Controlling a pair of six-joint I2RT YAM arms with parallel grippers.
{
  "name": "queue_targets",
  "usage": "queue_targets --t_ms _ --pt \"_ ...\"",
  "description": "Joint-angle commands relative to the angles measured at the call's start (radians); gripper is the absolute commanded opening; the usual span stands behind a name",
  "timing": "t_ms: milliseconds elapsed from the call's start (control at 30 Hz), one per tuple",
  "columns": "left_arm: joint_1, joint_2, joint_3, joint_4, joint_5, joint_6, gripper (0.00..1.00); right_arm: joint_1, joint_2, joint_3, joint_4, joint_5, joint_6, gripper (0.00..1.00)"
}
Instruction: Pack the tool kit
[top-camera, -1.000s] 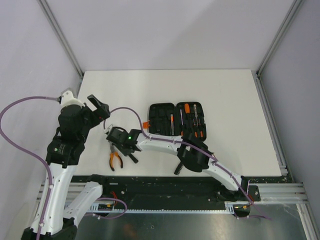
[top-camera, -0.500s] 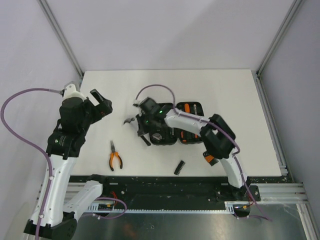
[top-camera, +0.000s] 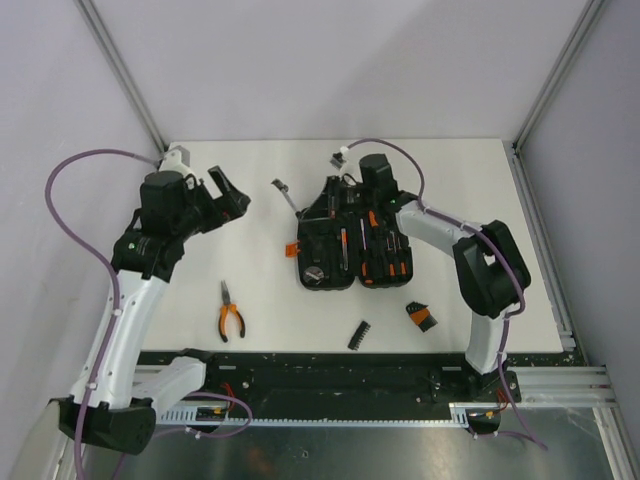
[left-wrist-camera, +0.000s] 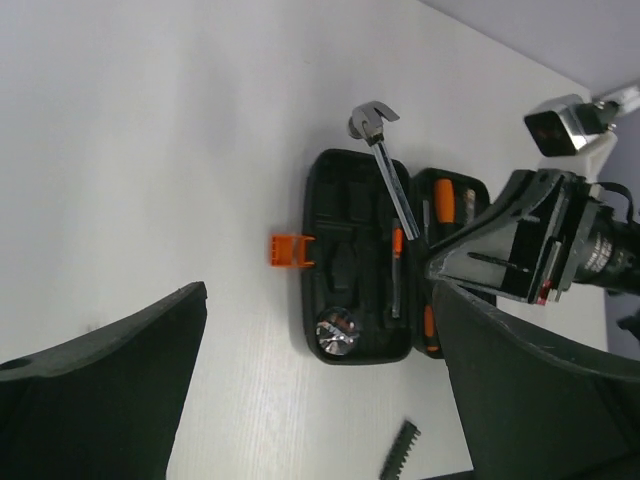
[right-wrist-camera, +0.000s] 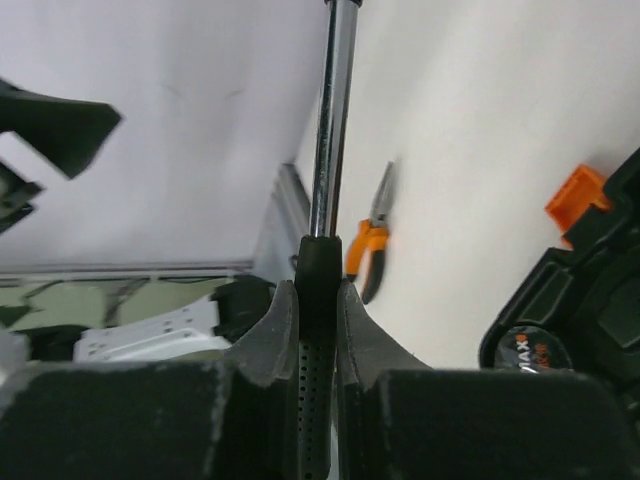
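Right gripper (right-wrist-camera: 316, 300), clamped on the claw hammer (right-wrist-camera: 334, 120), has been swung from the table's (top-camera: 450, 180) near-left edge, where the pliers (top-camera: 230, 318) lie unpacked, to over the open tool kit case (left-wrist-camera: 345, 205) at mid-table; left gripper (top-camera: 232, 197) is held agape; handing the hammer to it is judged next

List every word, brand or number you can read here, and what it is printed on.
"MAX": white letters on the round disc in the tool kit case; the first letter is indistinct, and smaller print beside it is too blurred to read.
No other text is legible, on the hammer in the right end effector or elsewhere.
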Motion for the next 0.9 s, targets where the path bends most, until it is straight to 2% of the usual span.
queue_targets --t_ms 0,100,200,267,333,567,767,867 --pt "0.006 0.032 0.026 0.102 0.173 0.006 0.99 -0.055 -0.060 -0.084 0.496 -0.220 0.366 0.00" --pt "0.005 0.040 -0.005 0.199 0.273 -0.016 0.99 -0.097 -0.032 -0.129 0.871 -0.234 0.673 0.00" --pt "0.005 0.053 -0.063 0.344 0.372 -0.101 0.99 -0.118 0.034 -0.139 1.265 -0.189 0.999 0.00" --pt "0.000 0.071 -0.100 0.439 0.415 -0.163 0.99 -0.123 0.068 -0.140 1.401 -0.161 1.124 0.00" --pt "-0.015 0.096 -0.111 0.500 0.417 -0.202 0.98 -0.120 0.068 -0.140 1.417 -0.167 1.129 0.00" --pt "-0.103 0.217 -0.048 0.582 0.370 -0.236 0.96 -0.119 0.012 -0.137 1.312 -0.180 1.038 0.00" --pt "-0.126 0.266 -0.030 0.669 0.358 -0.292 0.97 -0.095 0.005 -0.138 1.281 -0.185 1.018 0.00" --pt "-0.132 0.291 -0.017 0.694 0.363 -0.305 0.89 -0.084 -0.010 -0.137 1.225 -0.188 0.975 0.00"
